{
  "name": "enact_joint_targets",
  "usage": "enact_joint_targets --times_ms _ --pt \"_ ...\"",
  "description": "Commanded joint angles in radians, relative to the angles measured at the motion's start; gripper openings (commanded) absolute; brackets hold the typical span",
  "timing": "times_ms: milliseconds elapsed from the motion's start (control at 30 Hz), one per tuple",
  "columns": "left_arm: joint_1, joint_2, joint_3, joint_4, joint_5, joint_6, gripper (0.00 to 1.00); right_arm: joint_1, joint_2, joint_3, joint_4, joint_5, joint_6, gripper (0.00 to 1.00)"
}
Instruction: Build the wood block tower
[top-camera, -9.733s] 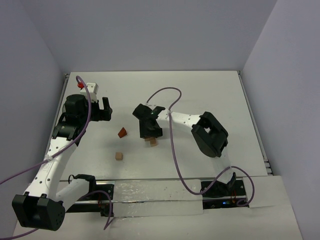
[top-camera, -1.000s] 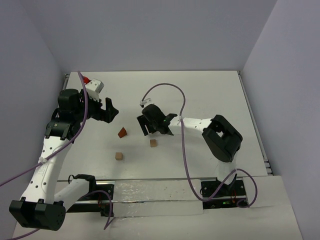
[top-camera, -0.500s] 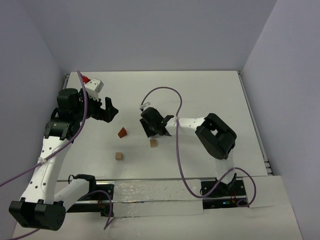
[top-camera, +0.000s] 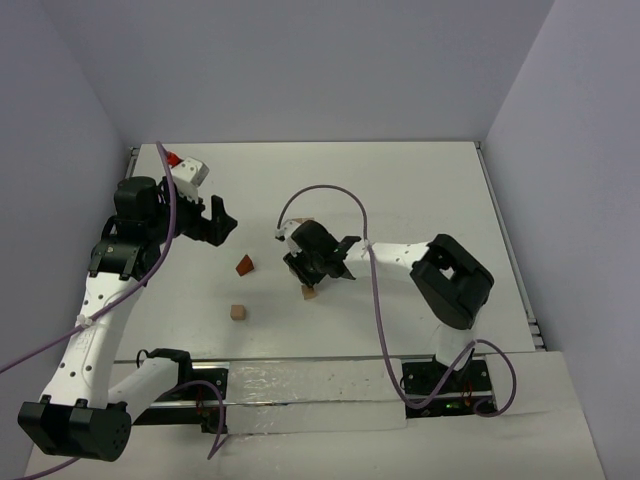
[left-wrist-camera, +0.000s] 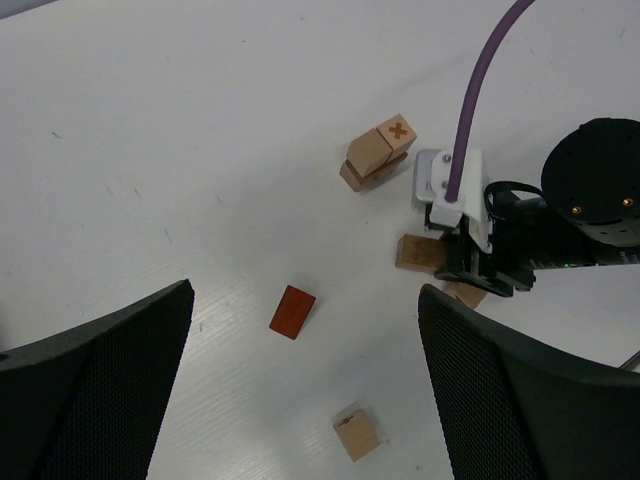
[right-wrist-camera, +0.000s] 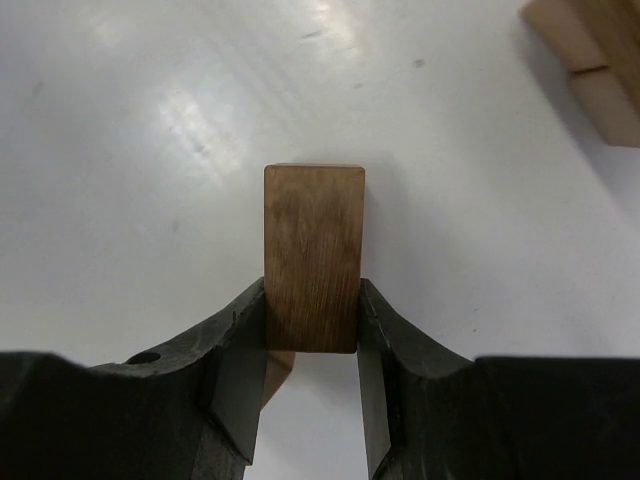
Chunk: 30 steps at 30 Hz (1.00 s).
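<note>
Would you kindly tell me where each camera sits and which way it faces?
Top external: above and behind the bases, looking down on the white table; left tool and right tool show.
Left wrist: on the left wrist, looking down at the table; its dark fingers frame the bottom corners.
Right wrist: on the right wrist, looking down close; its fingers are shut on a brown block.
Shared: top and left wrist both show the red wedge and right tool.

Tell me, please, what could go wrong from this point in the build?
The right gripper pinches the block only at its near end, with most of it sticking out past the fingertips, so it may pivot or slip when carried. The short stack stands close to that gripper; a careless swing could topple it.
</note>
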Motion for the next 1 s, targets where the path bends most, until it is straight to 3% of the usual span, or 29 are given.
enact_joint_targets --times_ms 0,233,400,800,967 --pt "0.007 -0.012 0.022 -0.01 0.051 0.025 0.99 0.006 -0.115 -0.016 -0.115 -0.207 -0.267 0.11" --pt "0.007 -0.012 0.022 -0.019 0.085 0.041 0.99 -0.021 -0.162 -0.019 -0.229 -0.31 -0.537 0.1" --pt "0.007 -0.013 0.017 -0.025 0.096 0.05 0.99 -0.066 -0.168 0.003 -0.295 -0.33 -0.68 0.04" --pt "0.007 -0.013 0.016 -0.03 0.103 0.064 0.99 -0.234 -0.122 0.0 -0.367 -0.339 -0.867 0.02" --pt "0.007 -0.004 0.014 -0.02 0.121 0.057 0.99 -0.245 -0.074 0.005 -0.338 -0.326 -0.896 0.03"
